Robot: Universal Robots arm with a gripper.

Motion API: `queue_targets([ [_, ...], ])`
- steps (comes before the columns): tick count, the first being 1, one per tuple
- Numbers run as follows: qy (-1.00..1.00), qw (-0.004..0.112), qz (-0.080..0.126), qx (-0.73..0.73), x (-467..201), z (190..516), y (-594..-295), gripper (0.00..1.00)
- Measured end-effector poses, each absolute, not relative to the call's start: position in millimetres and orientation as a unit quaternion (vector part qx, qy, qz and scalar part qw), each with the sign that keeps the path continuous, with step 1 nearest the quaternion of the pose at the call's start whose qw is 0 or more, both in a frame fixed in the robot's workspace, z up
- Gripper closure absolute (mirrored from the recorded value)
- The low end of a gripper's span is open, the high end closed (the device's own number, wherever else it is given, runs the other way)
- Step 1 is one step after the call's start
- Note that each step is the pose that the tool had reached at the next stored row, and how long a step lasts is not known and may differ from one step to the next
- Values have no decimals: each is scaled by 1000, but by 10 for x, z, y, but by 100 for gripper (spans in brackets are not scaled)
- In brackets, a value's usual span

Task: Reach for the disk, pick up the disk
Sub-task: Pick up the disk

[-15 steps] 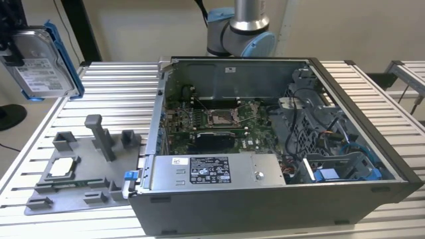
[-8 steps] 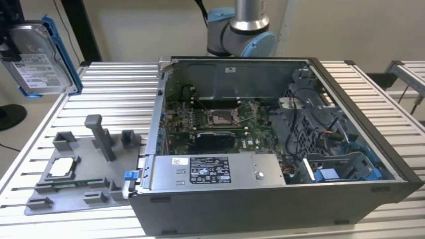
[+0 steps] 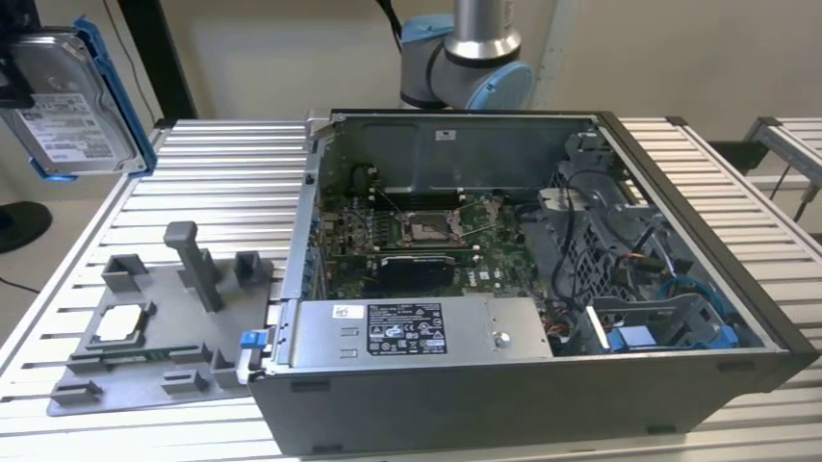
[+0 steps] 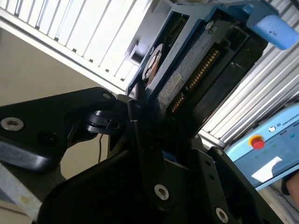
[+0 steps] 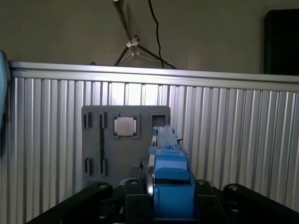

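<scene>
The disk [image 3: 62, 106], a silver hard drive with a white label in a blue bracket, hangs upright in the air over the table's corner at the exterior view's far left. My gripper [image 3: 13, 77] is shut on it from the exterior view's left edge. In the first wrist view the disk [image 5: 170, 182] stands edge-on between my black fingers [image 5: 133, 198], high above the table. The second wrist view shows the disk's [image 4: 187, 70] circuit-board side and connector clamped in the gripper [image 4: 156, 123].
An open computer case [image 3: 540, 289] fills the middle of the slatted metal table [image 3: 231, 164]. A grey fixture tray [image 3: 141, 337] with a small square chip [image 3: 122, 322] lies near the exterior view's lower left, below the disk. The arm's base [image 3: 469, 58] stands behind the case.
</scene>
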State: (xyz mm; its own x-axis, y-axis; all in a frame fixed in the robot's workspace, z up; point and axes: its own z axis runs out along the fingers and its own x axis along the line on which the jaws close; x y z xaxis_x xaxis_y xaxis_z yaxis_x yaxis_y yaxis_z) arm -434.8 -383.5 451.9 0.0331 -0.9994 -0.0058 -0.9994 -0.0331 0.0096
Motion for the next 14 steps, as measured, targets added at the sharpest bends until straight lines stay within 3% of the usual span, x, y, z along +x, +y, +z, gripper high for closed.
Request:
queue_targets([
  [14, -695, 2, -5, 719, -4348, 4748, -3836, 100],
])
